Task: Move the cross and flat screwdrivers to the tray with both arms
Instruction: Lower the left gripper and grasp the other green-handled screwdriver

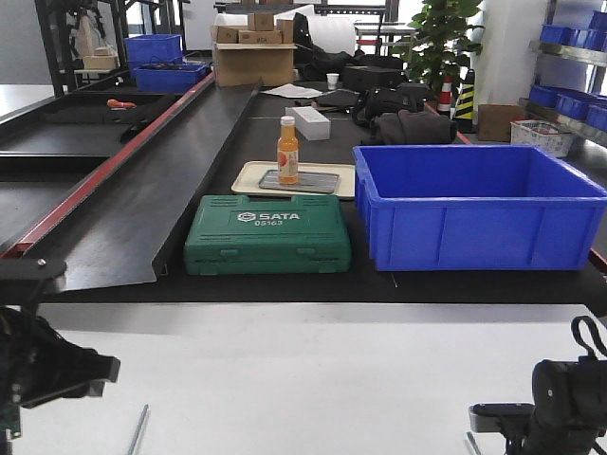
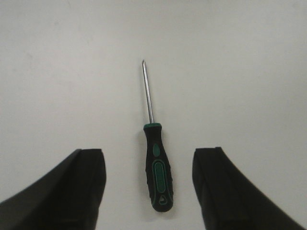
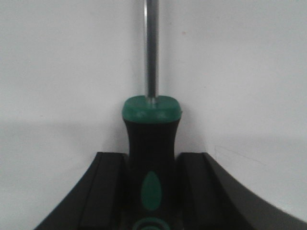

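Observation:
A screwdriver [image 2: 156, 167] with a black-and-green handle lies on the white table, shaft pointing away; its shaft also shows in the front view [image 1: 138, 428]. My left gripper [image 2: 149, 154] is open, one finger on each side of the handle and not touching it; it sits at bottom left in the front view [image 1: 57, 370]. My right gripper [image 3: 152, 158] is shut on the handle of a second black-and-green screwdriver [image 3: 151, 129], low over the table; it sits at bottom right in the front view [image 1: 531, 412]. The tip types cannot be told. A cream tray [image 1: 248, 175] lies on the black bench beyond.
On the tray stand an orange bottle [image 1: 287, 150] and a grey flat piece [image 1: 313, 182]. A green SATA tool case [image 1: 268, 234] lies in front of the tray, and a large blue bin [image 1: 474, 204] is to its right. A black sloped panel [image 1: 133, 209] is at left.

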### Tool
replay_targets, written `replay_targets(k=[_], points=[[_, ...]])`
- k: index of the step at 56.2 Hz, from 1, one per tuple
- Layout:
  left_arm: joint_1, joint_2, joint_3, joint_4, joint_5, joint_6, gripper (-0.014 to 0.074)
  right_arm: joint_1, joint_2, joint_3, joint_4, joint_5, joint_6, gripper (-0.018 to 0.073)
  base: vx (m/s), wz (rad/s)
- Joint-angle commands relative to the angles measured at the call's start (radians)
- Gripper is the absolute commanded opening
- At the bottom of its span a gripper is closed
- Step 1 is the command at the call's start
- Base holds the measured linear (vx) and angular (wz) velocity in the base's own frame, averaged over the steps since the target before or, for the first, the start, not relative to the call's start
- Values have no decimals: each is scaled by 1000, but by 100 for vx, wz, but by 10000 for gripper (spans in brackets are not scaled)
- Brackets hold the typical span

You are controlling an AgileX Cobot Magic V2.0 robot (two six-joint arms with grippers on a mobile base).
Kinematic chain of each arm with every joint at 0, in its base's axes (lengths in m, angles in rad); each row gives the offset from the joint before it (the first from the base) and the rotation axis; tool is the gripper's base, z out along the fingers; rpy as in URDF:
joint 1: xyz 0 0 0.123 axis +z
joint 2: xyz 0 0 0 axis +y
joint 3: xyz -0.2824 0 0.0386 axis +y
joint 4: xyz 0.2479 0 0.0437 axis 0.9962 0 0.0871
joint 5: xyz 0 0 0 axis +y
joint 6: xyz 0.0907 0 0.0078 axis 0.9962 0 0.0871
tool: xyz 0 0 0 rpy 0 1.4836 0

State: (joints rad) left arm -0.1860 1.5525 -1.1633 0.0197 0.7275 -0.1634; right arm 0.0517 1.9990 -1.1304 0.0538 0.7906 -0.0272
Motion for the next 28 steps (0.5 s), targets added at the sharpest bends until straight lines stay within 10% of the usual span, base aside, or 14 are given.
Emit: replay_targets(k=[1, 28], points=[[-3, 62, -42, -9, -36, -18, 524, -2, -40, -18, 13, 9, -9, -11, 0, 0], [-3, 322, -54, -99, -55, -40, 524, -2, -40, -18, 13, 18, -9, -11, 0, 0]])
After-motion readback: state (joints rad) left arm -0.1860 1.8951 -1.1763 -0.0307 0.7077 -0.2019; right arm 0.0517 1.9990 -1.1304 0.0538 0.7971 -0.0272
